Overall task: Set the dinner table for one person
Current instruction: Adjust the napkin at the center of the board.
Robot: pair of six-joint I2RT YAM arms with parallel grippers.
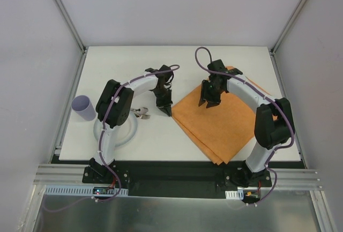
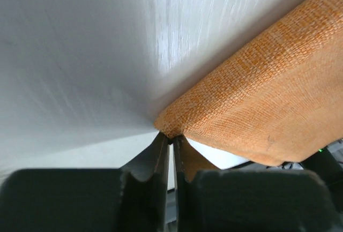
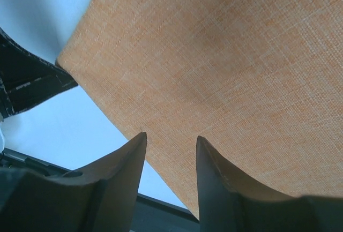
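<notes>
The white dinner table (image 1: 123,63) carries an orange cloth placemat (image 1: 225,119) lying at an angle on its right half. My left gripper (image 1: 166,109) is at the placemat's left corner. In the left wrist view its jaws (image 2: 172,138) are pinched shut on that corner, and the placemat (image 2: 268,103) is lifted slightly off the table (image 2: 80,55). My right gripper (image 1: 209,102) hovers over the placemat's upper part. The right wrist view shows it (image 3: 170,142) open, with the weave of the placemat (image 3: 225,60) beneath and nothing between its fingers.
A lilac cup (image 1: 83,107) stands at the left edge, beside a white plate (image 1: 128,135) partly under the left arm. Metal cutlery (image 1: 141,113) lies just right of the plate. Walls and an aluminium frame enclose the table.
</notes>
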